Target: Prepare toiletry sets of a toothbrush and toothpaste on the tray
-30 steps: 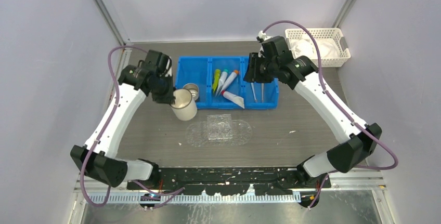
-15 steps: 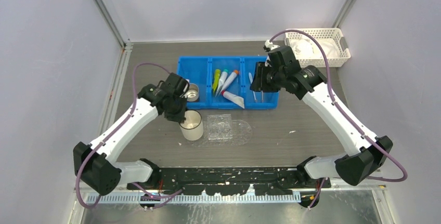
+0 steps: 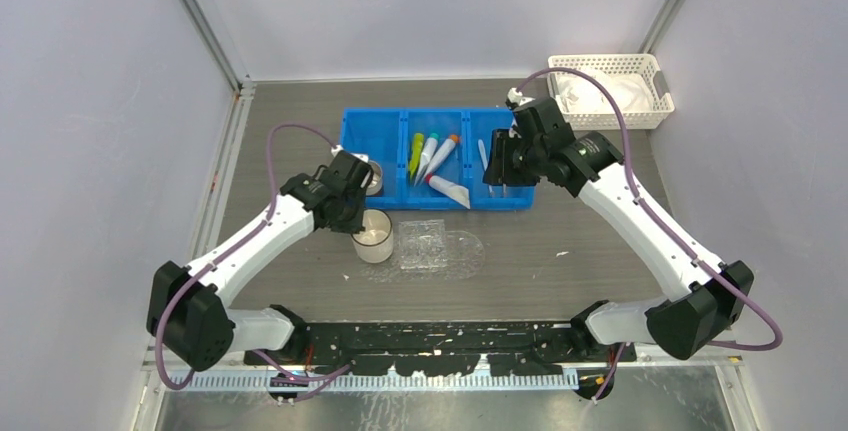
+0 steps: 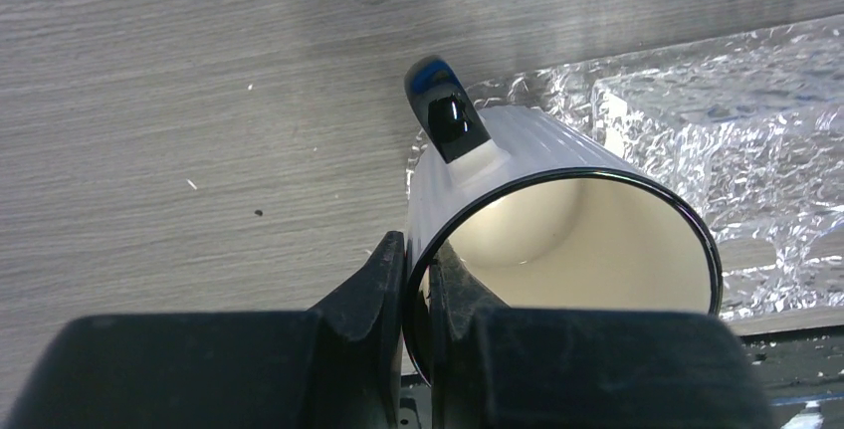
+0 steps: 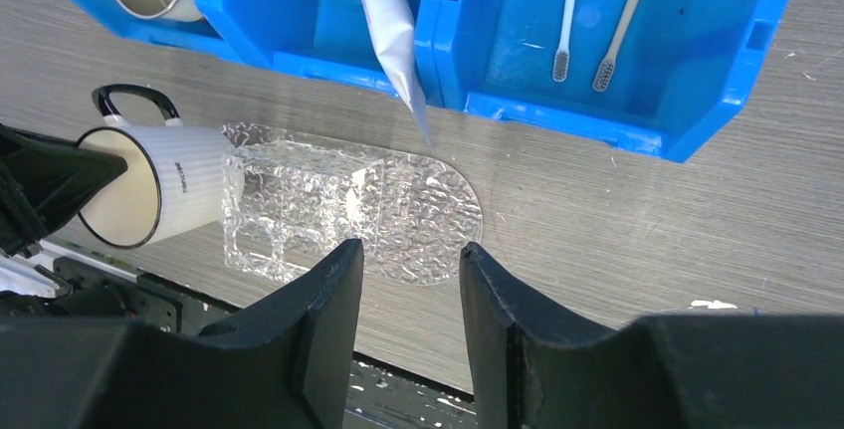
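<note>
From above, the tray [image 3: 430,248] lies on the worktop [image 3: 560,271] just in front of the middle compartment of the blue bin [image 3: 400,116]. Toothpaste tubes [image 3: 432,156] lie in that compartment and toothbrushes [image 3: 484,154] in the right one, where the right fingers [image 3: 497,176] hover.

Left wrist: the left fingers [image 4: 390,270] are almost closed, pinching the rim of a white mug [image 4: 537,150] in front of the bin.

Right wrist: the right fingers stand about half open, holding nothing, with the tray between them.
</note>
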Robot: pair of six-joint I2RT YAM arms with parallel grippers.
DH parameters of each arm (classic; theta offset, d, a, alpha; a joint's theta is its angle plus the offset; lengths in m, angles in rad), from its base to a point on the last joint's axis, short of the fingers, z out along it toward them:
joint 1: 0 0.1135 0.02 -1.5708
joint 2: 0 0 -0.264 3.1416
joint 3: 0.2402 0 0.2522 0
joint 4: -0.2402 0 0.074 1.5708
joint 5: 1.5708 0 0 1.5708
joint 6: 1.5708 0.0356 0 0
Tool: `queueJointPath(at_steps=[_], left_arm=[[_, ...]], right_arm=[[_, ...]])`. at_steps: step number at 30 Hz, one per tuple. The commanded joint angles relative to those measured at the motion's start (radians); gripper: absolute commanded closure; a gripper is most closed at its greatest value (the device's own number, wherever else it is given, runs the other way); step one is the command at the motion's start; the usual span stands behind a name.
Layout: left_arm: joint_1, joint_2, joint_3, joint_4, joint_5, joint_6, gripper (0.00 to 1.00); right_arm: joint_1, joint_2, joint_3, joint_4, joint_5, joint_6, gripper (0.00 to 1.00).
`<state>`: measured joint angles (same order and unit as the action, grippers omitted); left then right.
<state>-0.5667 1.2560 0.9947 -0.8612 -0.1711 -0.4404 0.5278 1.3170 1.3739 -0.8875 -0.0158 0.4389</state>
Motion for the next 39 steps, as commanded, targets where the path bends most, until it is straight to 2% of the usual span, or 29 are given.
queueJointPath(at_steps=[1,20,28,29,35,39], left_arm=[[-0.001,0.002,0.014,0.109,0.007,-0.026,0.92],[-0.016,-0.02,-0.114,0.182,0.021,-0.08,0.91],[-0.024,-0.007,-0.095,0.177,0.024,-0.087,0.89],[-0.024,-0.003,-0.089,0.164,0.022,-0.089,0.88],[-0.024,-0.032,-0.073,0.083,-0.027,-0.11,0.61],[-0.025,-0.067,-0.043,0.035,-0.049,-0.114,0.56]], right_arm=[[-0.004,-0.027,-0.006,0.037,0.011,-0.016,0.53],[-0.004,-0.04,-0.076,0.064,-0.004,-0.004,0.53],[-0.003,-0.039,-0.076,0.073,-0.009,0.002,0.54],[-0.004,-0.039,-0.077,0.073,-0.009,0.001,0.53],[-0.005,-0.044,-0.09,0.077,-0.015,-0.001,0.53],[-0.005,-0.039,-0.094,0.091,-0.021,0.007,0.53]])
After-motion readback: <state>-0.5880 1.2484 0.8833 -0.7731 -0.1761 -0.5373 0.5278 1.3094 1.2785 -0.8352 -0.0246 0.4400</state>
